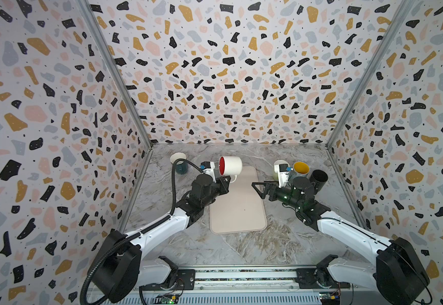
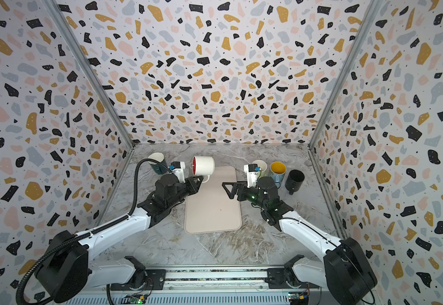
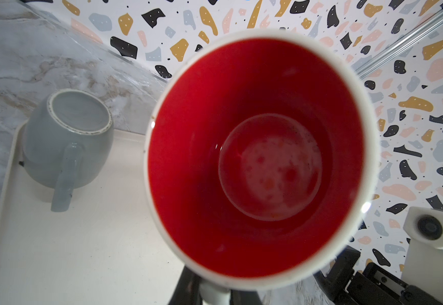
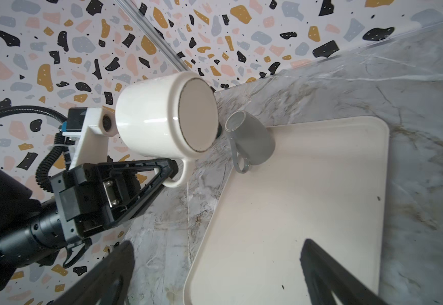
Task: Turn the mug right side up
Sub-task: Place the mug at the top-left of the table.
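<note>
Above the far left corner of the mat (image 1: 237, 211), the left gripper (image 1: 226, 181) pinches the handle (image 4: 181, 174) of the sideways mug (image 1: 231, 165), probably rigid, slick, breakable ceramic. The right gripper (image 1: 257, 189) stands spread, empty.

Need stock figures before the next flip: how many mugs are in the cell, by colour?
White mug with red inside: 1
Grey mug: 1
Teal mug: 1
Light green mug: 1
Yellow-lined mug: 1
Black mug: 1
Total: 6
</note>
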### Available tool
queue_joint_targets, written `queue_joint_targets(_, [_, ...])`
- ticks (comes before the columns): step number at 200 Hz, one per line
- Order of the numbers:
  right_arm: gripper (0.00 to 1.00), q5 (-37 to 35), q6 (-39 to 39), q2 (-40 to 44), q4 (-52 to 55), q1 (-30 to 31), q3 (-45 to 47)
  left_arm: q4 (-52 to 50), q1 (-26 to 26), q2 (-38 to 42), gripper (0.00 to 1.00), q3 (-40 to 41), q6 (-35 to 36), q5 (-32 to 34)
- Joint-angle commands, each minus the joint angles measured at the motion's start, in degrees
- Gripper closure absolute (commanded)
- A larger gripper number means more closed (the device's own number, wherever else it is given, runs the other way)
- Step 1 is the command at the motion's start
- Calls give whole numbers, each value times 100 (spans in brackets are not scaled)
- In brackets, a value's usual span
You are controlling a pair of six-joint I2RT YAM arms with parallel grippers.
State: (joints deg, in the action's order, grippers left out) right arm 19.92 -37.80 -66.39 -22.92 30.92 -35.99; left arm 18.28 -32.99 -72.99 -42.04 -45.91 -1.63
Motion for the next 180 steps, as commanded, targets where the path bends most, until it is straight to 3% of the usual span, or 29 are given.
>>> queue_joint_targets(1, [1,-309,299,468,498,-71,130,173,71,81,100,-449,401,220])
queue_joint_targets(16, [1,-480,370,726,707,-139,261,-276,120,113,100,-592,652,437])
queue_joint_targets(56, [1,188,261,1196,807,-479,585,-1215,373,406,100,-715,974,1031])
queue_joint_targets(105, [1,204,551,1659,1143,-812,733,-2021,861,707,100,-712,1146,1427])
queue_joint_targets(153, [1,-405,992,2292,1405,-886,957,-2603,1314,646,100,-775,1088,1739])
queue_joint_targets(180, [1,-659,1023,2453,1567,-894,1002,-3084,1356,381,100,-1084,1337,2386])
